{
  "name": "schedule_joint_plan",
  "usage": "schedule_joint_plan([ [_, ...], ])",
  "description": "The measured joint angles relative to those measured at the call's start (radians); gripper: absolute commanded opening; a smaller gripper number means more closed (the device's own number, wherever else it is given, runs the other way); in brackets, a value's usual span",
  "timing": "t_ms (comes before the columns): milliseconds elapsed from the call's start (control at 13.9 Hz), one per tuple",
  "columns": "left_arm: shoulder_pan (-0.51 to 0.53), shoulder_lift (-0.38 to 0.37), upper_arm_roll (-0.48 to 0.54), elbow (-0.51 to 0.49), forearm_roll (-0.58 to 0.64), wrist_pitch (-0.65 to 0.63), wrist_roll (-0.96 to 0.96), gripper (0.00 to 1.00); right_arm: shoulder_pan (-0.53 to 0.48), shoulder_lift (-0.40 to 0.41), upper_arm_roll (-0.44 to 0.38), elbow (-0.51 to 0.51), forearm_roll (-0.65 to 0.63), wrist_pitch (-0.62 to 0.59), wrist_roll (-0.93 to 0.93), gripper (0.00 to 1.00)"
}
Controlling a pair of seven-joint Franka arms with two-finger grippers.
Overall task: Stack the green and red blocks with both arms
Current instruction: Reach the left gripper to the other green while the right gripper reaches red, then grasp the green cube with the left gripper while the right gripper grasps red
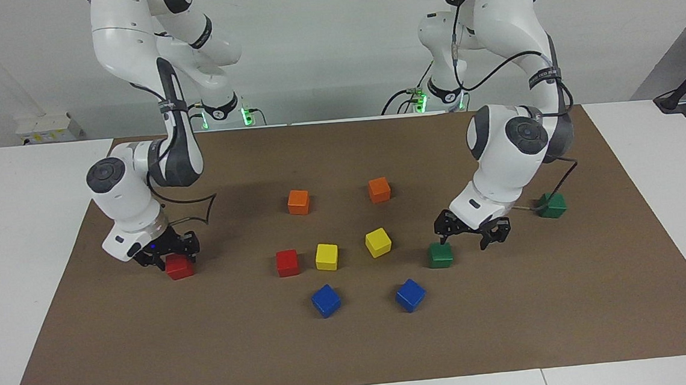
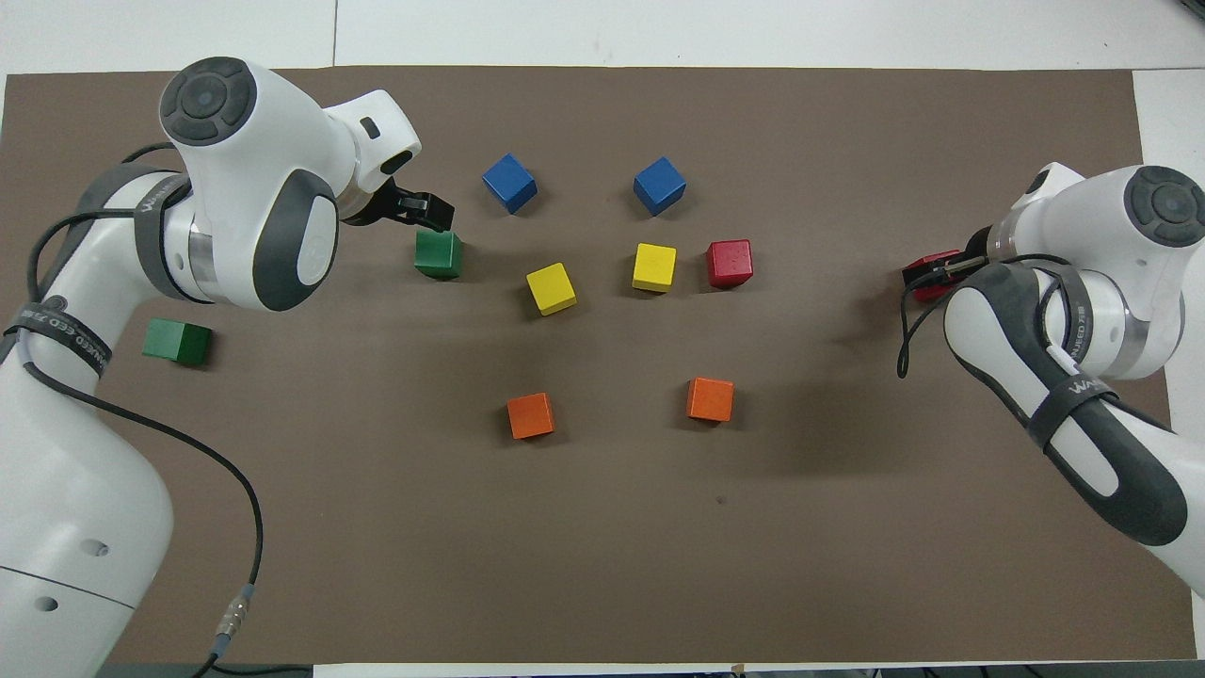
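Green blocks: two dark green glossy cubes with sharp edges, both flat on the mat and well apart from each other.
Green block A (image 1: 440,255): in the middle cluster, toward the left arm's end, beside the yellow cubes' row.
Green block B (image 1: 552,205): alone near the mat's edge at the left arm's end, nearer to the robots than block A.
Red blocks: two bright red glossy cubes, the same size as the green ones.
Red block A (image 1: 287,263): in the cluster, just beside a yellow cube, on the right arm's side of it.
Red block B (image 1: 179,268): alone toward the right arm's end of the mat, under the right tool.
Left tool (image 1: 471,233): raised a little, jaws spread wide and empty; one fingertip is just over the near edge of green block A, the other is off to the side over bare mat.
Right tool (image 1: 172,254): low, right at red block B and touching or nearly touching its top; I cannot tell whether it grips the block.
Yellow cubes (image 1: 326,257): two, side by side in the centre, one turned slightly.
Blue cubes (image 1: 326,300): two, turned cornerwise, farthest from the robots.
Orange cubes (image 1: 298,201): two, nearest to the robots in the cluster.
Mat (image 1: 509,326): flat brown matte sheet under all the cubes.
Counter (image 1: 20,239): smooth white, showing around the mat.
Arms: white rounded shells, dark grey joint caps, black cables.
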Motion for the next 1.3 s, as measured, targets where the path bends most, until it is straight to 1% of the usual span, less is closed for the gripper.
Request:
schedule_joint_plan([
  [72, -0.002, 0.011, 0.000, -0.002, 0.000, 0.014, 0.000, 1.00, 0.000, -0.008, 0.000, 0.009, 0.000, -0.022, 0.000, 1.00],
  [144, -0.003, 0.023, 0.000, -0.006, 0.000, 0.029, 0.000, 1.00, 0.001, -0.023, 0.001, 0.036, 0.000, -0.082, 0.000, 1.00],
  [289, -0.005, 0.038, 0.000, -0.023, 0.000, 0.058, -0.002, 1.00, 0.005, -0.066, 0.008, 0.128, 0.000, -0.229, 0.010, 1.00],
  [433, -0.016, 0.039, 0.000, -0.073, 0.000, 0.118, -0.010, 1.00, 0.031, -0.099, 0.017, 0.210, 0.001, -0.314, 0.061, 1.00],
  [505, -0.021, 0.039, 0.000, -0.095, 0.000, 0.140, -0.012, 1.00, 0.061, -0.104, 0.019, 0.246, 0.001, -0.341, 0.103, 1.00],
  [649, -0.028, 0.039, 0.000, -0.118, 0.000, 0.156, -0.016, 1.00, 0.153, -0.099, 0.021, 0.300, -0.002, -0.373, 0.225, 1.00],
  [794, -0.030, 0.039, 0.000, -0.133, 0.000, 0.169, -0.020, 1.00, 0.250, -0.082, 0.024, 0.319, -0.019, -0.377, 0.358, 1.00],
  [866, -0.033, 0.038, 0.001, -0.144, 0.000, 0.184, -0.023, 0.87, 0.278, -0.066, 0.024, 0.327, -0.025, -0.378, 0.399, 1.00],
  [938, -0.038, 0.038, 0.001, -0.155, 0.000, 0.194, -0.028, 0.36, 0.293, -0.042, 0.024, 0.349, -0.026, -0.378, 0.423, 1.00],
  [1010, -0.041, 0.038, 0.001, -0.160, 0.000, 0.198, -0.032, 0.00, 0.302, -0.017, 0.024, 0.379, -0.029, -0.385, 0.438, 1.00],
  [1299, -0.043, 0.034, 0.008, -0.162, 0.009, 0.198, -0.040, 0.00, 0.348, 0.109, 0.024, 0.522, -0.044, -0.421, 0.505, 1.00],
])
